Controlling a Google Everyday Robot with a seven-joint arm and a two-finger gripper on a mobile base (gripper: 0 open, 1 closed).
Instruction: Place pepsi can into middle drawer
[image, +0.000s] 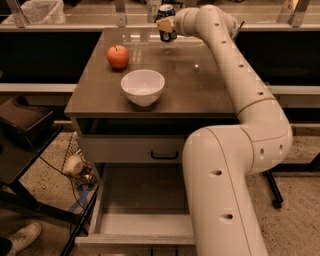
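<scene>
One pepsi can (167, 12) is held at the far edge of the desk (200, 85), where the pincer (166, 29) is closed around its middle, well clear of the surface. The middle drawer (98, 210) stands pulled open and bare at the near side, below the upper drawer (130, 149) with its black bar handle, so the can is well apart from its goal. The way back passes over the white bowl (143, 86) and beside the apple (118, 56); a low carry could clip the bowl's rim and knock the can askew in the grip. The desk's front edge overhangs the drawer, so too steep a descent might catch the can there. The robot's arm (235, 200) already hides the drawer's right part, leaving little room, and a release from too high would likely tip the slim can on the shallow floor
</scene>
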